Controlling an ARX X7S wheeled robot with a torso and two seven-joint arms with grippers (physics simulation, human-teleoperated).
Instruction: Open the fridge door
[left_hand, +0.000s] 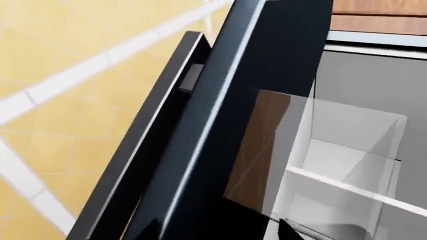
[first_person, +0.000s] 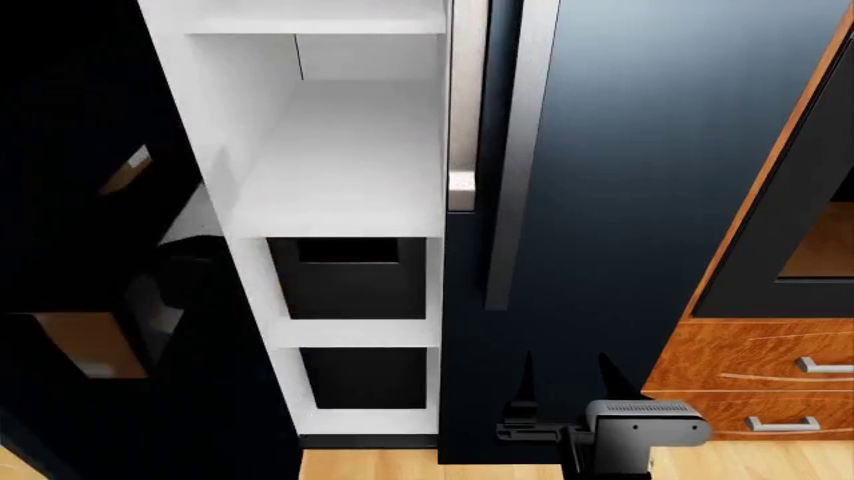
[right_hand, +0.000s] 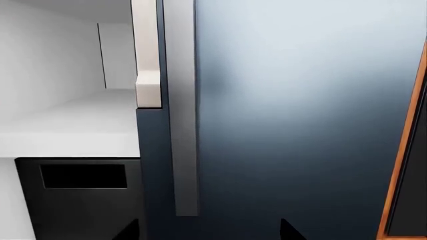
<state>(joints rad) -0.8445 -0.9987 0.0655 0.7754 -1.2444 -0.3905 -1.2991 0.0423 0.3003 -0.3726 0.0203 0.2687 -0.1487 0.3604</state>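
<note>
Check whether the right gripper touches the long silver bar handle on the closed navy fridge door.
Apart. The head view shows the right gripper open below the long silver bar handle, dark door between.

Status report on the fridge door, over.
Right end effector open, empty, facing the shut right door. Left end effector not in view. Fridge left door swung open, shelves exposed. Nothing blocking.

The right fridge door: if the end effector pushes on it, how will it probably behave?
The right fridge door looks rigid, so it should not flex. Its glossy face seems slippery; the long bar handle likely offers better grip. Being tall, it is probably heavy.
</note>
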